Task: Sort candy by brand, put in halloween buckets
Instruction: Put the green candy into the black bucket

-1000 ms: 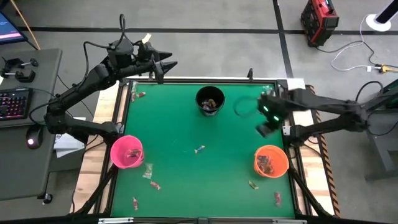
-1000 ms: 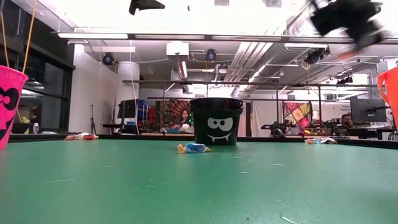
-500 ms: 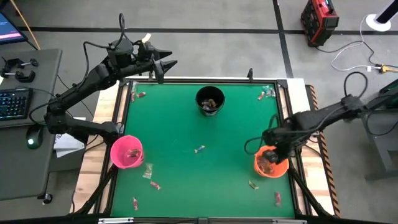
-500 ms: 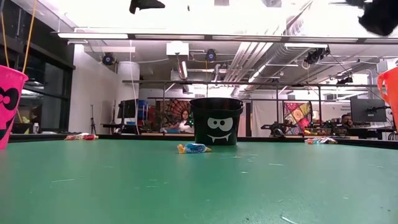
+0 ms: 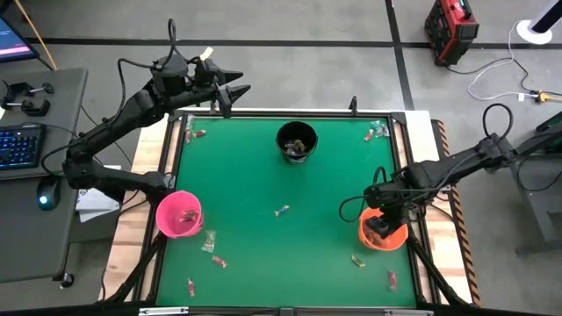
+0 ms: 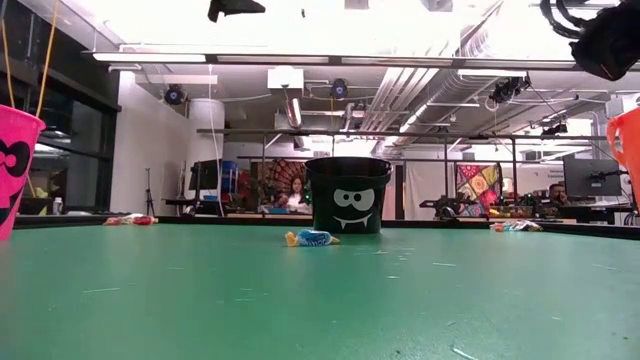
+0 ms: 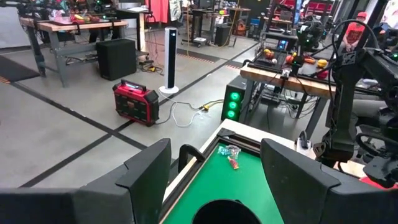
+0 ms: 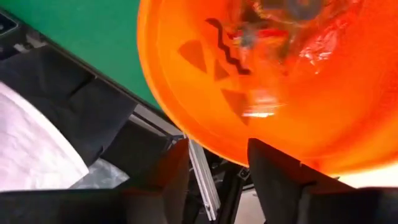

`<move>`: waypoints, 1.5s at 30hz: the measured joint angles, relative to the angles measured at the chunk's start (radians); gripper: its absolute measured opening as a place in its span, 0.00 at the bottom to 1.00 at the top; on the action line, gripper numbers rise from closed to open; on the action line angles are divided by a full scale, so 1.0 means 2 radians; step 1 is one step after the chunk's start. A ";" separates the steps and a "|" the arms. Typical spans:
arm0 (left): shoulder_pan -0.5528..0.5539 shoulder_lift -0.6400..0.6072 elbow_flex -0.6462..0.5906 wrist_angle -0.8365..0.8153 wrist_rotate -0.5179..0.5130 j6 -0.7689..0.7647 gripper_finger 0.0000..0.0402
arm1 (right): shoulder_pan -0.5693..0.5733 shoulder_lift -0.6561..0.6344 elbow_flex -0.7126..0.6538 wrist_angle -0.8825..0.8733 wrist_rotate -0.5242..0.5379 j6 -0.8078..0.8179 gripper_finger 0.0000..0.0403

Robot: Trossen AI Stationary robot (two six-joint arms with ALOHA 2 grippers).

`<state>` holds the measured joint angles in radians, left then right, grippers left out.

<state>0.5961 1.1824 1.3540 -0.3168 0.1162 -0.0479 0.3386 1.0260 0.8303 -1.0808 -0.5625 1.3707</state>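
My right gripper (image 5: 381, 226) hangs open over the orange bucket (image 5: 386, 235) at the table's right. The right wrist view looks down past its fingers into the orange bucket (image 8: 298, 81), where wrapped candy (image 8: 292, 25) lies. My left gripper (image 5: 235, 89) waits open above the table's far left corner, with the black bucket's rim (image 7: 227, 211) at the bottom of its view. The black bucket (image 5: 297, 141) stands at the far middle and the pink bucket (image 5: 179, 215) at the left edge. Loose candy lies on the green mat: one (image 5: 282, 211) at the centre, others near the corners.
Candy lies at the far left (image 5: 198, 134), the far right (image 5: 378, 132), near the pink bucket (image 5: 209, 239), and by the near right corner (image 5: 392, 280). A keyboard (image 5: 18, 145) sits on a side desk to the left. The mat's middle is mostly bare.
My right gripper has swung from the table's right side, level with the black bucket, toward the near edge. It has moved over the orange bucket and come a little lower. The buckets and loose candy have stayed in place.
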 joint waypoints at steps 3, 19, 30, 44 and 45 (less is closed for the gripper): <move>0.000 0.000 0.000 0.000 0.000 0.000 0.59 | 0.000 0.000 0.000 0.003 -0.015 -0.019 0.45; 0.000 0.000 0.000 -0.001 0.000 0.013 0.59 | 0.012 0.111 0.231 0.023 0.070 -0.057 0.51; 0.000 0.000 0.000 0.000 0.000 0.044 0.59 | 0.079 0.361 0.359 -0.164 0.076 -0.219 0.51; 0.000 0.000 0.000 0.000 0.000 0.070 0.59 | 0.127 0.499 0.360 -0.120 0.042 -0.263 0.51; 0.000 0.000 0.000 0.000 0.000 0.073 0.59 | 0.129 0.503 0.360 -0.119 0.044 -0.273 0.51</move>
<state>0.5961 1.1824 1.3540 -0.3176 0.1158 0.0984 0.5957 2.0327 1.5494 -1.3191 -0.4746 0.8253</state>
